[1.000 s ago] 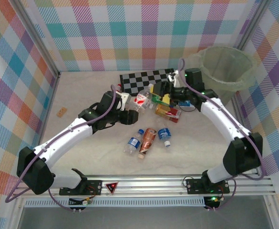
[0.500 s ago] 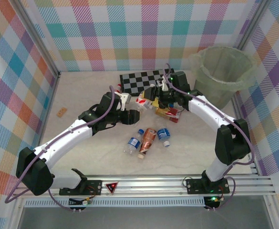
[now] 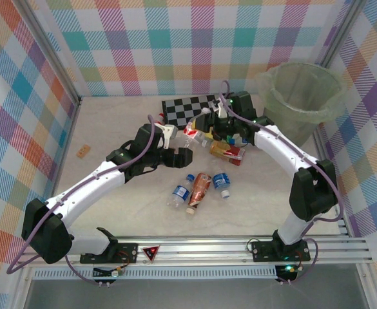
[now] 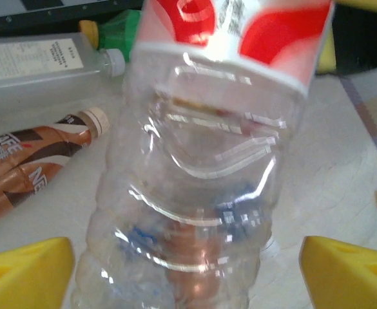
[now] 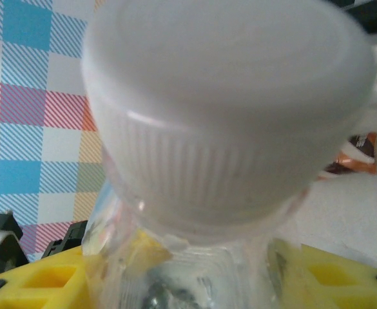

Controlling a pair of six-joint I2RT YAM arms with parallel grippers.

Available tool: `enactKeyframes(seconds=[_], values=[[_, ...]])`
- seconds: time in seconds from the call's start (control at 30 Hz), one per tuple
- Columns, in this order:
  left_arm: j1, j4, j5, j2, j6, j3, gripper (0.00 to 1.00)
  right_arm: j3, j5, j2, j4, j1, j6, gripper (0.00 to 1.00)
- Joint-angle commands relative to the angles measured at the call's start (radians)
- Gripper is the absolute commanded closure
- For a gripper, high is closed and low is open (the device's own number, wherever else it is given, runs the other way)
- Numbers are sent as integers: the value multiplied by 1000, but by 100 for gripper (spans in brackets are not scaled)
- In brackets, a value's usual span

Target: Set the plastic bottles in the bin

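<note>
Since a second ago the right arm has drawn in leftward, away from the bin's side, while the left arm has hardly shifted. The right pincer now sits at the near edge of the checkerboard and is part open around a clear white-capped bottle, its yellow fingers to either side just below the cap. The same bottle's red-labelled body sits inside the left pincer, which stands open, a gap showing on each side of the bottle. Beyond that bottle, the left wrist view shows a tan-capped brown bottle, a white-labelled clear bottle and a green bottle with a yellow cap, all on their sides. Nearer the arm bases, three more lie close together on the desk: a blue-labelled bottle, a brown-labelled bottle and a second blue-labelled bottle. A red-and-amber bottle lies just in front of the right pincer. The bin stands upright in the far right corner, lined with its pale green bag, apart from all the bottles. A wooden block lies alone toward the left wall.
</note>
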Motion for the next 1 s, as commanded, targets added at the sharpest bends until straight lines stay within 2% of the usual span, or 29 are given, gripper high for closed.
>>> enactKeyframes(seconds=[0.0,0.2,0.37,0.7,0.97], values=[[-7,-2,39,-22,-3,15,0,97,47,-2,-78,-16,-92,44],[-6,-9,16,-48,-3,-4,0,292,173,-33,-290,-104,-256,44],[-7,-19,-3,-58,-3,-22,0,448,254,-62,-418,-214,-356,44],[-6,-35,-31,-62,-11,-32,0,683,415,-94,-501,-413,-469,47],[-6,-37,-28,-58,-22,-41,0,815,677,-37,-508,-524,-565,47]])
